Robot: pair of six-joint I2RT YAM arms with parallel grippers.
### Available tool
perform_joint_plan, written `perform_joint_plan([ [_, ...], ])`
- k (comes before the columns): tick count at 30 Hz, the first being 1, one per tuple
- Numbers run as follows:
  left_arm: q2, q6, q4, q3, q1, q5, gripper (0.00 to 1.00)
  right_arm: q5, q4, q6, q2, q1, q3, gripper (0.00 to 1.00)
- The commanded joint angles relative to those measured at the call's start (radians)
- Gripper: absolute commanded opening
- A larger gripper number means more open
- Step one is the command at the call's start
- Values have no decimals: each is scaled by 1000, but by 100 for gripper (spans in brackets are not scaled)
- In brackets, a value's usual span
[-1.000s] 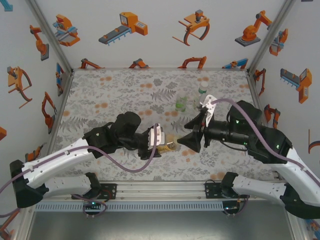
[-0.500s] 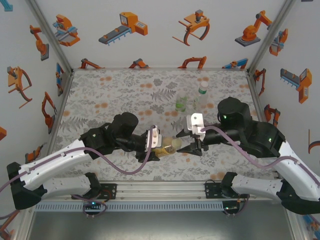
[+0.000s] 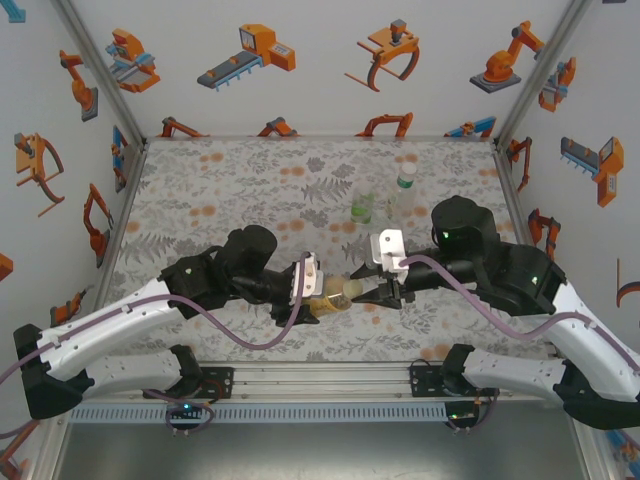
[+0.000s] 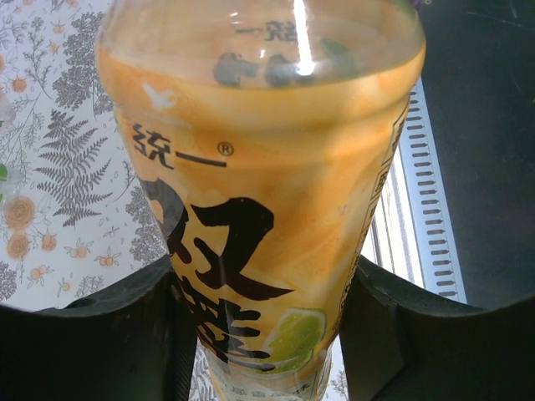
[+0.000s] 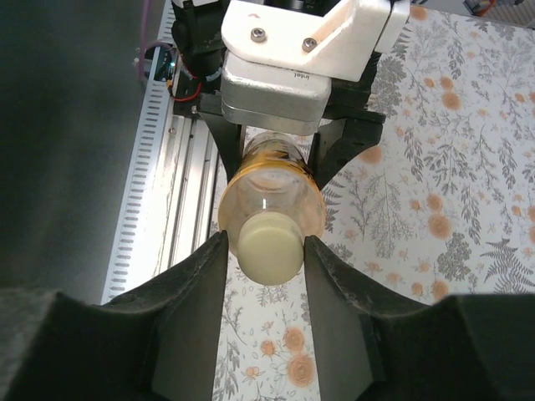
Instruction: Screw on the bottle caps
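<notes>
Holding the amber bottle (image 4: 259,209) in my left gripper (image 3: 312,290), I have it lifted off the table (image 3: 200,190) and lying on its side, neck pointing right, over the near middle of the scene. The left fingers are pressed against the labelled body from both sides, a firm pinch.

My right gripper (image 3: 372,293) faces it from the right. In the right wrist view the pale cap (image 5: 269,246) sits on the bottle's neck with one of my fingers close on each side. The right finger looks to be touching the cap, while a sliver of gap may remain on the left, so I cannot tell whether that grip has bitten.

I judge this to be the tightening step on the first bottle. The next move calls for a sure pinch on the cap, then a wrist roll about the bottle's axis while the left side holds steady. If I am off-centre, the cap could cross-thread or slip.

Further back and to the right, the green-labelled bottle (image 3: 362,207) and the clear bottle (image 3: 404,195) stand upright, just beside each other.
</notes>
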Motion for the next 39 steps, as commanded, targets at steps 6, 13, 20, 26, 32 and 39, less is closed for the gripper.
perform_joint_plan([
  [6, -17, 2, 0, 29, -2, 26, 0, -19, 38, -5, -4, -2, -26, 40],
  [13, -20, 3, 2, 23, -3, 23, 0, -7, 39, -2, -5, -3, -27, 30],
  [20, -30, -4, 13, 16, -1, -14, 0, 123, 133, 218, -31, -2, -70, 0],
  [26, -39, -17, 58, -19, -3, -193, 0, 512, 199, 862, -70, -2, -157, 0],
  [32, -20, -25, 63, -14, -3, -339, 0, 666, 75, 1568, -78, -2, -207, 0],
  [39, -4, -20, 70, -13, -2, -348, 0, 661, 225, 1783, -110, -2, -276, 0],
])
